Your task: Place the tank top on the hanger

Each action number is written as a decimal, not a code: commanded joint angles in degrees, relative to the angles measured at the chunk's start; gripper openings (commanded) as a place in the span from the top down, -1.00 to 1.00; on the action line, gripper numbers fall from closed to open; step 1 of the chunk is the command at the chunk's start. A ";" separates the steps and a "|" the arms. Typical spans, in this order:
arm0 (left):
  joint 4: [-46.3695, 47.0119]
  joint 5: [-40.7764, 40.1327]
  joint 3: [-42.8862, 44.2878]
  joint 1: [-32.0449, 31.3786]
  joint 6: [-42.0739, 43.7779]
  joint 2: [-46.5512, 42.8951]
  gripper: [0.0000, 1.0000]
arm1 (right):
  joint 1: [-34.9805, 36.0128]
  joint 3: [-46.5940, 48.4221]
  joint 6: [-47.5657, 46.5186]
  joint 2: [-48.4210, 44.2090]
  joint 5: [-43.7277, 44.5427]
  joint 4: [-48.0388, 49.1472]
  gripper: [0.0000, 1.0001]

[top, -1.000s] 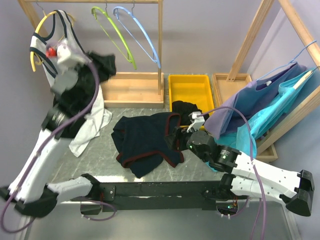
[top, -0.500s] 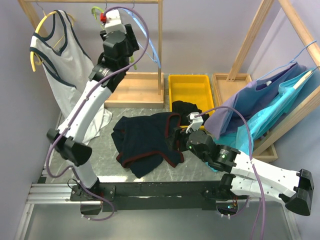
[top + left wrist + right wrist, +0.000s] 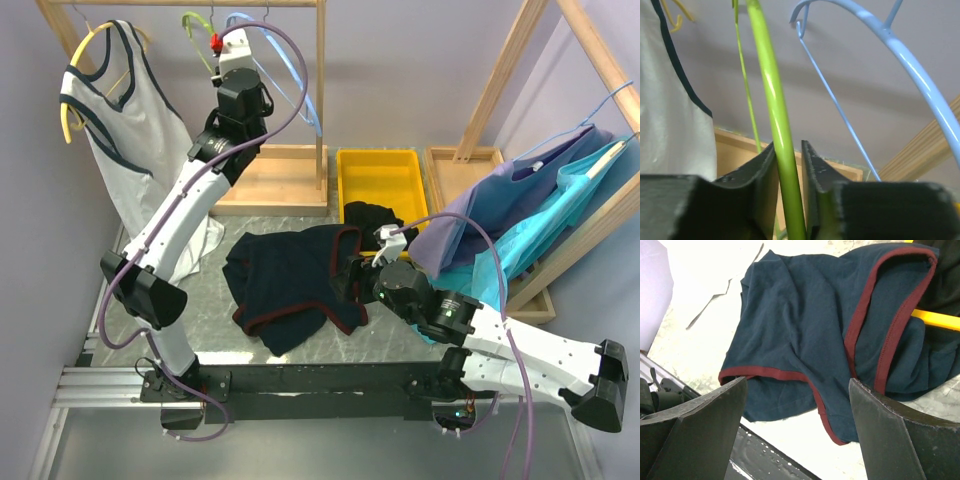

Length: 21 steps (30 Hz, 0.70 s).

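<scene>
The lime-green hanger (image 3: 192, 25) hangs on the wooden rail at the back, and its arm (image 3: 772, 95) runs between the fingers of my left gripper (image 3: 235, 52). In the left wrist view the left gripper (image 3: 788, 145) is shut on that green bar. The navy tank top (image 3: 290, 280) with dark red trim lies crumpled on the table in the middle. My right gripper (image 3: 347, 280) hovers at its right edge. In the right wrist view the right gripper (image 3: 797, 382) stands wide open above the tank top (image 3: 805, 325), holding nothing.
A white tank top (image 3: 130, 130) hangs on a yellow hanger at the back left. A light blue hanger (image 3: 290, 70) hangs right beside the green one. A yellow bin (image 3: 380, 180) and a black garment (image 3: 372, 215) lie behind the right gripper. Blue and purple garments (image 3: 540, 210) drape a rack at right.
My left arm swung from the white top at the far left across to the green hanger, and its jaws narrowed onto the bar. The right arm stayed still.
</scene>
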 commanded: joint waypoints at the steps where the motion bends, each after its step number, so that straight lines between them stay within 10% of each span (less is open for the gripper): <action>1: 2.02 -1.18 0.45 -0.71 0.97 -3.05 0.59 | 0.26 0.28 0.06 -1.51 -0.21 1.65 -0.80; 7: 2.03 -2.23 2.20 -1.68 2.90 -4.28 0.98 | 0.35 -0.16 -0.02 -1.86 -0.48 2.09 -0.81; 21: -4.13 0.75 -0.59 -2.47 -3.15 -14.91 0.98 | 0.35 0.98 -1.08 -0.19 -0.83 3.24 -0.82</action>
